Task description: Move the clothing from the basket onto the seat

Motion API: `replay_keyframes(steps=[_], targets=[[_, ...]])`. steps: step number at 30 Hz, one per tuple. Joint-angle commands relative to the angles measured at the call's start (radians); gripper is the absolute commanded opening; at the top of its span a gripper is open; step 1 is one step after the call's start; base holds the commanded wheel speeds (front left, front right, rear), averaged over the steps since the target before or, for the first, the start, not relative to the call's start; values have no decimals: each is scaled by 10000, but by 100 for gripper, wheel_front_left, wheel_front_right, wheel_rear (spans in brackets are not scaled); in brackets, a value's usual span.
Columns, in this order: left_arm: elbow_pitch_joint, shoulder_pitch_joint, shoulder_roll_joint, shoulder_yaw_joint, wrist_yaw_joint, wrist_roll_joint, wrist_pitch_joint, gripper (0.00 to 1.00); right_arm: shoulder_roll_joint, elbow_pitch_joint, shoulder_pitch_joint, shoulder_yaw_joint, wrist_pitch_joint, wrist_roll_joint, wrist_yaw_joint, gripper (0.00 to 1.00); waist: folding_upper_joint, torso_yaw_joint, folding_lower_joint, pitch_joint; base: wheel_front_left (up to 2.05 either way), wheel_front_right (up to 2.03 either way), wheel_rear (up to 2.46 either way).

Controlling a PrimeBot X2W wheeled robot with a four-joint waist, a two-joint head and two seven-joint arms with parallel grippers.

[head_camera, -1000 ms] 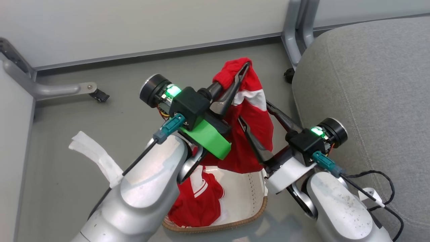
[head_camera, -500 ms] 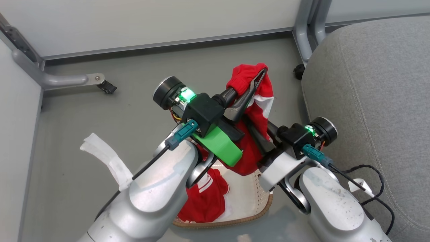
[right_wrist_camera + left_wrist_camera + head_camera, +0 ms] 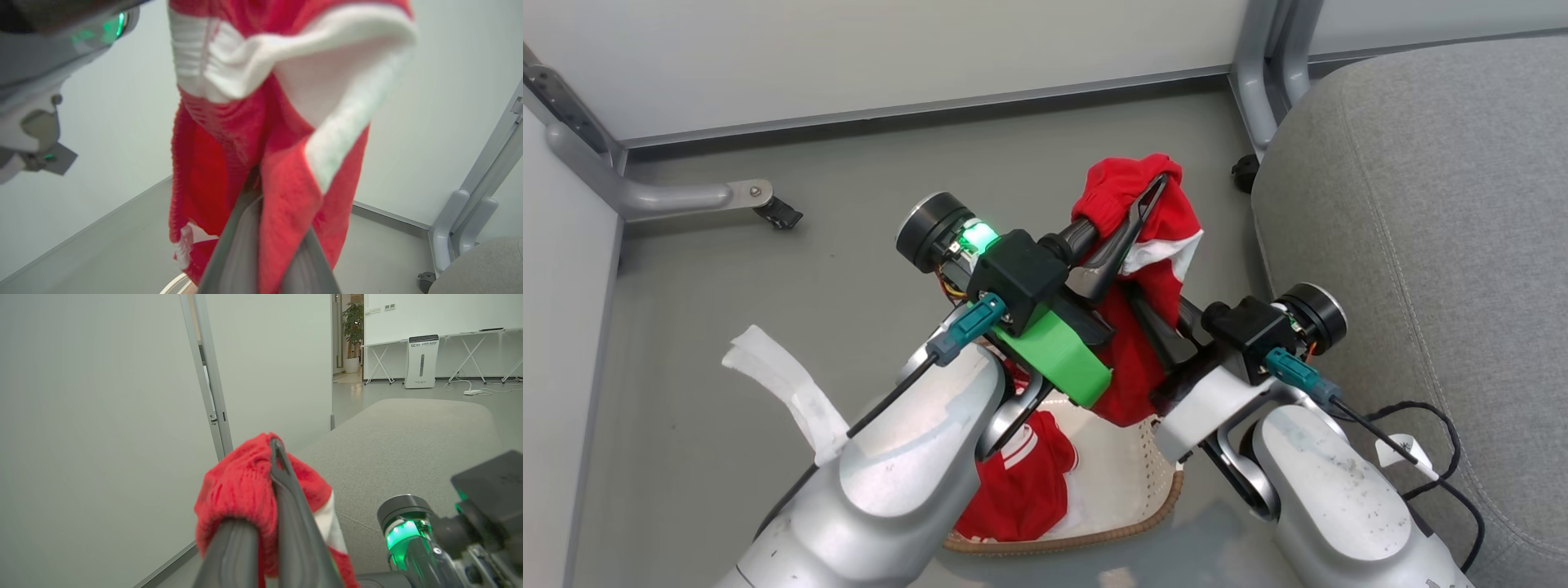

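One red and white piece of clothing (image 3: 1156,269) hangs in the air above the basket (image 3: 1156,478), a cream perforated tub with a brown woven rim. My left gripper (image 3: 1153,184) is shut on its top edge, and the left wrist view shows the gripper (image 3: 276,446) pinching bunched red knit (image 3: 241,486). My right gripper (image 3: 1147,309) is shut on the garment lower down; in the right wrist view red fabric (image 3: 261,155) runs between its fingers (image 3: 241,249). A second red garment (image 3: 1021,486) lies in the basket. The grey seat (image 3: 1421,204) is at the right.
Grey metal frame legs with castors (image 3: 780,216) (image 3: 1245,173) stand on the floor by white wall panels. A white strip (image 3: 780,388) hangs off my left arm. A black cable (image 3: 1450,445) trails from my right arm across the seat's (image 3: 408,433) edge.
My right gripper has closed on the hanging garment, which now bunches between the two grippers. The left gripper keeps its hold. The head camera has shifted slightly.
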Motion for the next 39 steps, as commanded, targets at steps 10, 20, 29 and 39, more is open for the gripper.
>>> replay_keyframes(steps=[10, 20, 29, 39], targets=[[104, 165, 74, -77, -21, -34, -5, 0, -5, -177, 175, -135, -49, 86, -3, 0, 0, -5, 0, 89, 0, 0, 0], [236, 197, 53, -157, -21, -109, -5, 100, -10, -173, 121, -311, -49, 115, -3, 0, 0, -26, 0, 112, 0, 0, 0], [354, 362, 35, -369, -21, -171, -5, 100, -9, -183, -73, -1279, -49, -179, -3, 0, 0, 48, 0, 163, 0, 0, 0], [368, 617, 237, -180, -19, 10, -5, 100, -70, -457, -11, -2231, -48, -399, -3, 0, 0, -238, 0, 386, 0, 0, 0]])
